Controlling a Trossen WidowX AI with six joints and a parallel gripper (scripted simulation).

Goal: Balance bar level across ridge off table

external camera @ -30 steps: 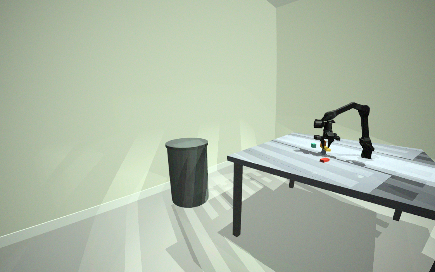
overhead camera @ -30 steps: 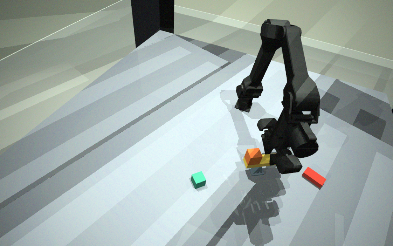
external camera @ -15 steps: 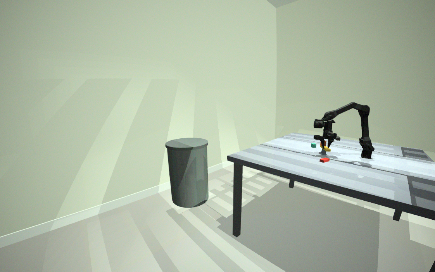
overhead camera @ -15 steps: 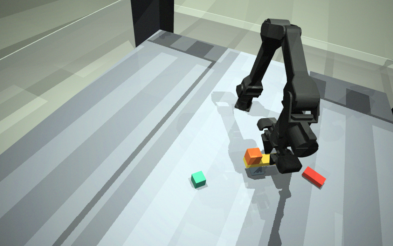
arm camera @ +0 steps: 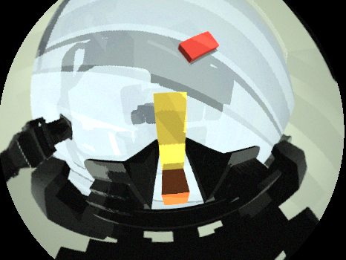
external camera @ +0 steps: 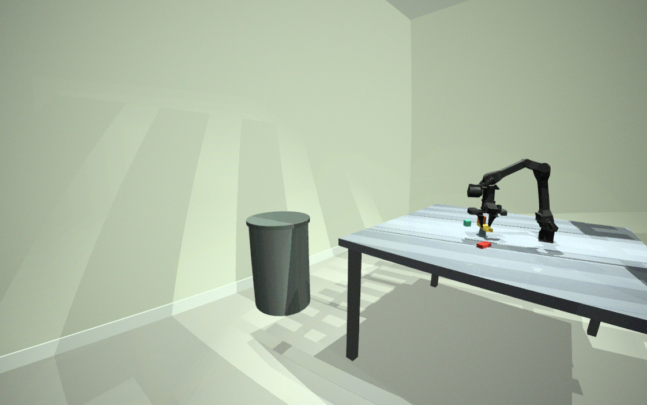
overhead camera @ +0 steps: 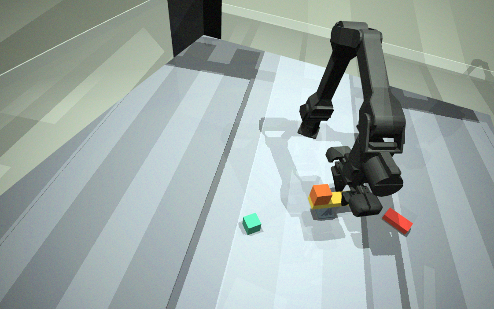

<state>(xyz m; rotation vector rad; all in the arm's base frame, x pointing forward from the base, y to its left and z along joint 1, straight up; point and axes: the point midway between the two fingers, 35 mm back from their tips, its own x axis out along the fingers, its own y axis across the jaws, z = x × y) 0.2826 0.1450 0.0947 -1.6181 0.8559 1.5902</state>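
Overhead, the hand [overhead camera: 341, 194] [external camera: 486, 226] [arm camera: 171, 141] pointing down, clamped on the yellow bar [overhead camera: 337, 199] [external camera: 486, 228] [arm camera: 171, 122].

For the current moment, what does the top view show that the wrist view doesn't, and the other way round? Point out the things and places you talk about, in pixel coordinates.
Only top: the green cube [overhead camera: 251, 223] [external camera: 467, 222] and the grey ridge [overhead camera: 325, 213] [external camera: 482, 233] under the bar.

Only wrist: the end of the yellow bar [overhead camera: 337, 199] [external camera: 486, 229] [arm camera: 171, 126] away from the orange block [overhead camera: 320, 194] [external camera: 481, 220] [arm camera: 175, 182]; from the top, the gripper [overhead camera: 341, 192] [external camera: 485, 226] [arm camera: 171, 141] hides that end.

Both: the gripper shut on the bar, the orange block on it, and the red block [overhead camera: 397, 220] [external camera: 484, 244] [arm camera: 198, 46] lying apart on the table.
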